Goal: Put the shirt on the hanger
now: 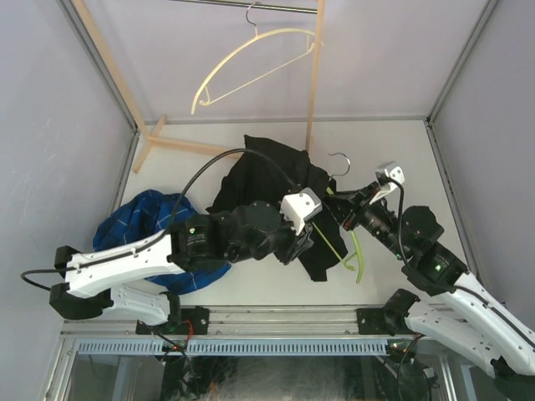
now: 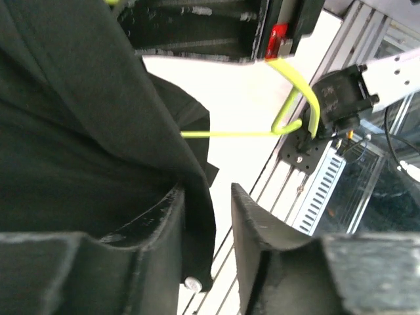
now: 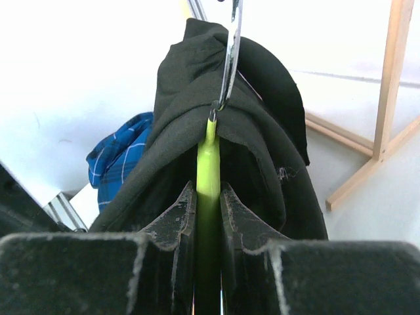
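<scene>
The black shirt (image 1: pixel 267 171) hangs bunched above mid-table, draped over the lime-green hanger (image 1: pixel 355 251), whose metal hook (image 1: pixel 338 159) sticks out at the shirt's right. My right gripper (image 3: pixel 209 190) is shut on the hanger's green neck (image 3: pixel 209 157); the shirt's collar (image 3: pixel 262 131) wraps the neck below the hook (image 3: pixel 231 52). My left gripper (image 2: pixel 209 197) is open at the shirt's lower edge. The hem with a pale button (image 2: pixel 191 283) hangs between the jaws against the left finger. A hanger arm (image 2: pixel 289 118) pokes out of the cloth (image 2: pixel 79 131).
A blue plaid shirt (image 1: pixel 142 221) lies at the left under my left arm and also shows in the right wrist view (image 3: pixel 118 157). A cream hanger (image 1: pixel 251 58) hangs on the wooden rack (image 1: pixel 315 75) at the back. The rack's foot (image 3: pixel 387 98) is close behind the shirt.
</scene>
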Motion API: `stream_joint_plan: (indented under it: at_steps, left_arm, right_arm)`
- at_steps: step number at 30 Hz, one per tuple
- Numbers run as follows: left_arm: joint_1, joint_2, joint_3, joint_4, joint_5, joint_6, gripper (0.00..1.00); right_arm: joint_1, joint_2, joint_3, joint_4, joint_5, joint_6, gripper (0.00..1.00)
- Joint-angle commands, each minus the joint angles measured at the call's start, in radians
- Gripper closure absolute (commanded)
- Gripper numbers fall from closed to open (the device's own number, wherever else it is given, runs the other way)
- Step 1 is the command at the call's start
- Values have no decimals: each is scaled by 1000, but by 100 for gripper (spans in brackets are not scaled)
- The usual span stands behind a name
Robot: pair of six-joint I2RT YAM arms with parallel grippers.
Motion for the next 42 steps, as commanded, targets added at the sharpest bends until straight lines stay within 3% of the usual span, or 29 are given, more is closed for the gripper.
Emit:
stream_joint_plan:
  at_steps: [1, 2, 4, 10, 15, 20, 26, 33, 39, 42]
  left_arm:
    - [-21, -124, -74, 96, 16, 2, 55]
    - [-21, -152, -89, 108, 3, 6, 41]
    - [-20, -211, -114, 123, -31, 13, 31]
    - [-19, -390, -201, 122, -150, 17, 22]
    - [-12, -563, -342, 161, -344, 8, 9]
    - [8, -694, -463, 203, -480, 14, 5]
    - [11, -798, -584, 320, -397, 92, 7]
    - [10, -764, -614, 342, -346, 133, 26]
    - [9, -706, -620, 364, -293, 117, 38]
    - [9, -696, -650, 361, -330, 82, 41]
  right_arm:
    - [-14, -99, -44, 253, 4, -63, 100]
    - [-14, -120, -57, 261, -5, -72, 100]
    - [-16, -165, -81, 265, -10, -91, 100]
    - [-17, -282, -93, 195, -35, -138, 100]
    - [-17, -350, -38, 32, -108, -153, 100]
    - [-17, -385, 38, -142, -239, -164, 100]
    - [-17, -380, 124, -285, -367, -169, 100]
    - [-17, -379, 150, -312, -440, -143, 100]
    - [-17, -366, 172, -314, -362, -98, 100]
    - [-16, -360, 187, -316, -312, -72, 100]
